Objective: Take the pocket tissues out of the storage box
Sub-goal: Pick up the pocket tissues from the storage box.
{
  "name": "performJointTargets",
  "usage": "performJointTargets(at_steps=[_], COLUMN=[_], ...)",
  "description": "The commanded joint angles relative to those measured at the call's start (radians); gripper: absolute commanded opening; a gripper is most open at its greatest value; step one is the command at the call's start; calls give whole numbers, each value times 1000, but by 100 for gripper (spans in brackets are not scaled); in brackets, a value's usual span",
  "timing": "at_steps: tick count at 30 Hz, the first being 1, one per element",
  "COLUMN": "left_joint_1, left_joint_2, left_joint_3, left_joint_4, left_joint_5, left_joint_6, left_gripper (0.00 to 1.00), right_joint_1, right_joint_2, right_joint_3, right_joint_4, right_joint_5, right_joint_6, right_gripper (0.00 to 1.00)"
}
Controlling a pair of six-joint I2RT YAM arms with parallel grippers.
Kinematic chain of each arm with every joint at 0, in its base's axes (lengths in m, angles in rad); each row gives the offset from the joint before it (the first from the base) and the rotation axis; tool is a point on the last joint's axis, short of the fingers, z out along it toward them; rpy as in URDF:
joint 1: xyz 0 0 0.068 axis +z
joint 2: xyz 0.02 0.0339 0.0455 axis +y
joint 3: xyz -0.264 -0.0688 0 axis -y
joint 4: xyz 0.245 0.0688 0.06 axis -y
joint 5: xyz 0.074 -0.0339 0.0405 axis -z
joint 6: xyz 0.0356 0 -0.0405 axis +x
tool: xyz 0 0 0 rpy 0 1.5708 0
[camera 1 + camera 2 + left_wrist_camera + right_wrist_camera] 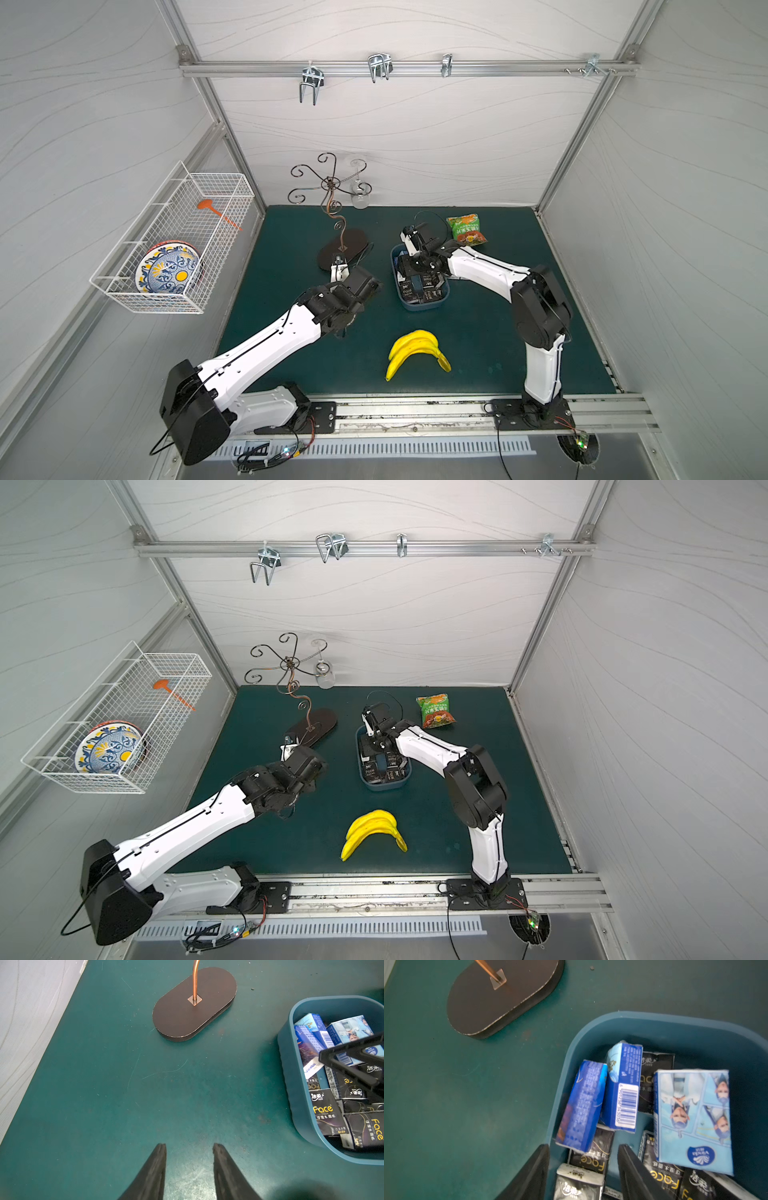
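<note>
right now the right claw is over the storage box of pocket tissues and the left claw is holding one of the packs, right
Not quite. The left claw holds nothing: the left wrist view shows its jaws apart over the bare green mat, beside the storage box. The right claw is over the box of pocket tissues, as you said.

We identify a robotics lab test cell: white panel walls framed in aluminium extrusion, a green mat, the left arm and right arm bolted to a base rail, and a slotted cable duct.
</note>
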Motion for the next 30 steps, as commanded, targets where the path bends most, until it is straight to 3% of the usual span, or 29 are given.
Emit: performJointTargets(at_steps=[1,8,12,21,25,30], left_joint_1=[4,4,4,5,4,4], left_joint_2=[-19,-27,-38,-35,-27,-27], left_joint_3=[-10,-19,-25,-25,-19,-8], left_joint_4=[13,10,10,15,18,20], left_joint_5=[-1,-3,-6,-5,-4,0], left_joint_6=[-4,-7,-9,-13,-14,-9], left_gripper=[42,42,42,41,41,41], right_joint_1=[11,21,21,7,-57,-240], right_joint_2=[37,86,88,-63,-182,-318], right_joint_3=[27,49,44,-7,-113,-303], right_joint_4=[6,2,-1,32,125,233], right_joint_5=[-5,-20,-16,-42,-128,-261], right_joint_6=[17,26,27,43,99,178], right_gripper=[57,52,39,30,29,30])
